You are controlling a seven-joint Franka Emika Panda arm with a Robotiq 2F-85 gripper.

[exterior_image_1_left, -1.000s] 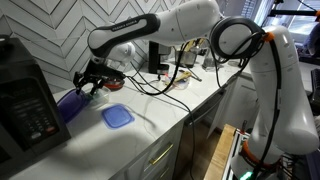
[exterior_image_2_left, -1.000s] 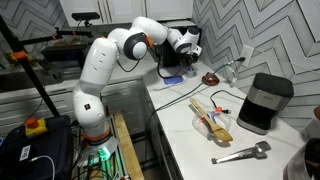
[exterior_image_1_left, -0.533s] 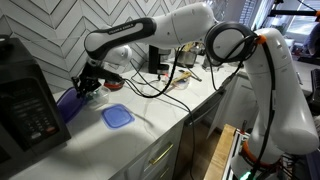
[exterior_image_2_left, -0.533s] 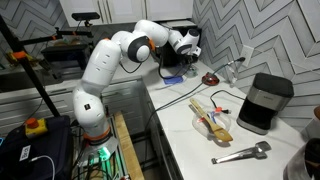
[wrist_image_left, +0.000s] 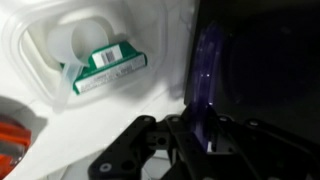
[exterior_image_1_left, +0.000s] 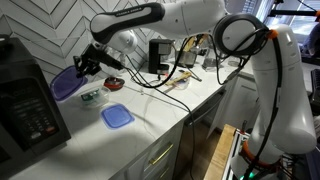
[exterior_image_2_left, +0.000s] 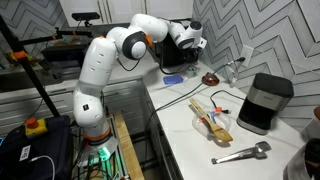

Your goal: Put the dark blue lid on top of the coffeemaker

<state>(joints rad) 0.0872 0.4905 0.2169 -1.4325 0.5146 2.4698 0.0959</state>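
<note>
The dark blue lid [exterior_image_1_left: 64, 85] hangs tilted above the counter, and my gripper [exterior_image_1_left: 86, 67] is shut on its right edge. In the wrist view the lid [wrist_image_left: 206, 66] shows as a translucent purple edge running up from between the fingers, with my gripper [wrist_image_left: 197, 126] clamped on it. The coffeemaker [exterior_image_1_left: 160, 55], a small black box, stands further along the counter by the wall, and appears again as the coffeemaker [exterior_image_2_left: 264, 102]. My gripper [exterior_image_2_left: 190, 40] is far from it there.
A lighter blue square lid [exterior_image_1_left: 117, 116] lies flat on the counter. A clear container with a green-labelled item [wrist_image_left: 98, 62] sits below the gripper. The large black appliance with a keypad [exterior_image_1_left: 27, 105] stands close beside the lid. Cables and utensils [exterior_image_2_left: 212, 117] lie mid-counter.
The gripper has shut on the dark blue lid's edge and raised it off the counter; the lid now hangs higher, tilted, beside the big appliance.
</note>
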